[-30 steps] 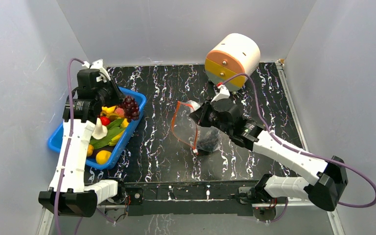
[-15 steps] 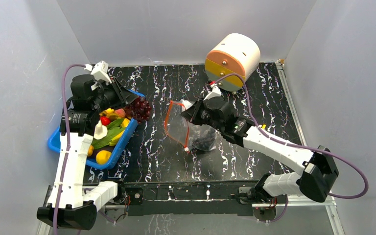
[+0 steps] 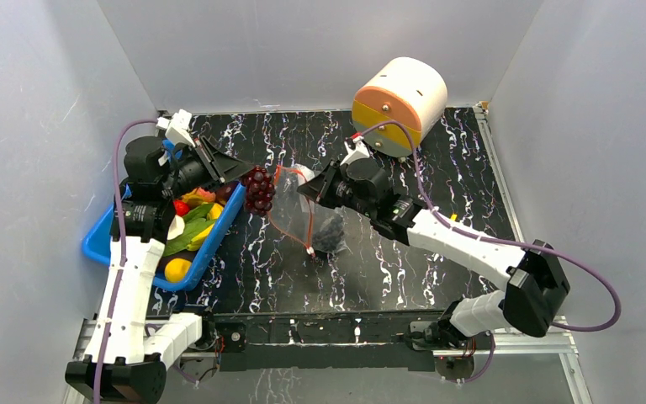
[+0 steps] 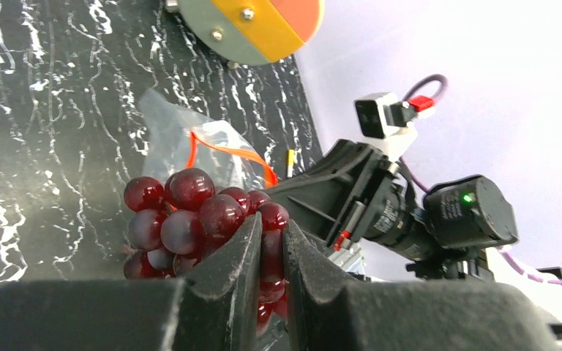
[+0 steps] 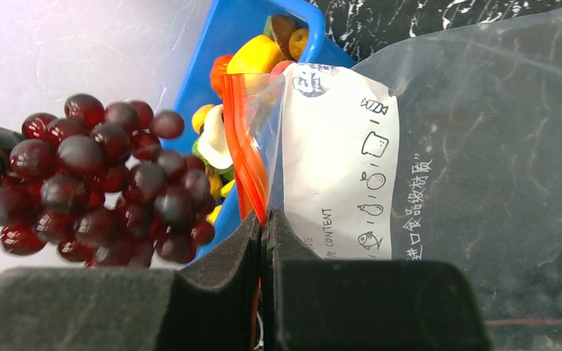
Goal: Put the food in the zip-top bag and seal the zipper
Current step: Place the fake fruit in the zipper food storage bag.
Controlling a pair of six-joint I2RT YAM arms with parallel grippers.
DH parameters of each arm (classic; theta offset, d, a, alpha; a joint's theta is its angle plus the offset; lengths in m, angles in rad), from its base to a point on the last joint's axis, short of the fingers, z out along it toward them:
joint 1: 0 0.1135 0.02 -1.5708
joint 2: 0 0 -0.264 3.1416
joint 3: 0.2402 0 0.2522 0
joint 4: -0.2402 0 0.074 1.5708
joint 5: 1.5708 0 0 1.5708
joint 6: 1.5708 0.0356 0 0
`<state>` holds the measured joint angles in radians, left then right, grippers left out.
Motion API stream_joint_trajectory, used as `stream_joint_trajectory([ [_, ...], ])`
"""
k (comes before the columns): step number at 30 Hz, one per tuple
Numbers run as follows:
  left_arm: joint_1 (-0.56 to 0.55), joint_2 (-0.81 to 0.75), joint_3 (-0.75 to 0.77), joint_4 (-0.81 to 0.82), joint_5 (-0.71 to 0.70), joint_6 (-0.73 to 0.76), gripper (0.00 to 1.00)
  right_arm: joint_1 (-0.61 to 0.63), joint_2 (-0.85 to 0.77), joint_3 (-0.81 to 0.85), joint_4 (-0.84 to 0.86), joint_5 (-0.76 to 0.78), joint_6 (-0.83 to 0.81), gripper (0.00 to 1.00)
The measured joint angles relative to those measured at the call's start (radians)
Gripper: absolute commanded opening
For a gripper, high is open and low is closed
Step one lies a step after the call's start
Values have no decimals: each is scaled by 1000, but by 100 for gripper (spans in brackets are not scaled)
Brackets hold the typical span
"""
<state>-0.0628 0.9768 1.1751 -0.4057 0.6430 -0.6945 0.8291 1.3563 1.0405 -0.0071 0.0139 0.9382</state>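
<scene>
Left gripper (image 4: 272,228) clamps a bunch of purple grapes (image 4: 183,219) in mid-air, just outside the blue bin (image 3: 101,244) and just beside the open mouth of the zip-top bag (image 3: 296,220). Right gripper (image 5: 263,223) is closed tight on the bag's edge at the orange-red zipper (image 5: 241,139), next to the white label patch (image 5: 340,168), holding the mouth up off the black marbled table (image 3: 437,168). A dark item (image 3: 330,232) lies inside the bag. More toy food (image 3: 178,269) sits in the bin; a cream drum (image 3: 399,93) stands at the back
</scene>
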Motion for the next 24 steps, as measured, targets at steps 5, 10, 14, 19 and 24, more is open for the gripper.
stream_joint_trajectory([
  [5, 0, -26, -26, 71, 51, -62, 14, 0, 35, 22, 33, -20, 18, 0],
  [10, 0, -45, -66, 149, 93, -132, 14, 0, 57, 26, 50, -40, 38, 0],
  [14, 0, -51, -111, 227, 119, -193, 13, 0, 58, 29, 57, -47, 47, 0],
  [19, 0, -55, -173, 314, 137, -260, 13, 0, 58, 49, 63, -56, 58, 0],
  [24, 0, -61, -214, 352, 137, -280, 13, 0, 60, 67, 69, -67, 61, 0],
])
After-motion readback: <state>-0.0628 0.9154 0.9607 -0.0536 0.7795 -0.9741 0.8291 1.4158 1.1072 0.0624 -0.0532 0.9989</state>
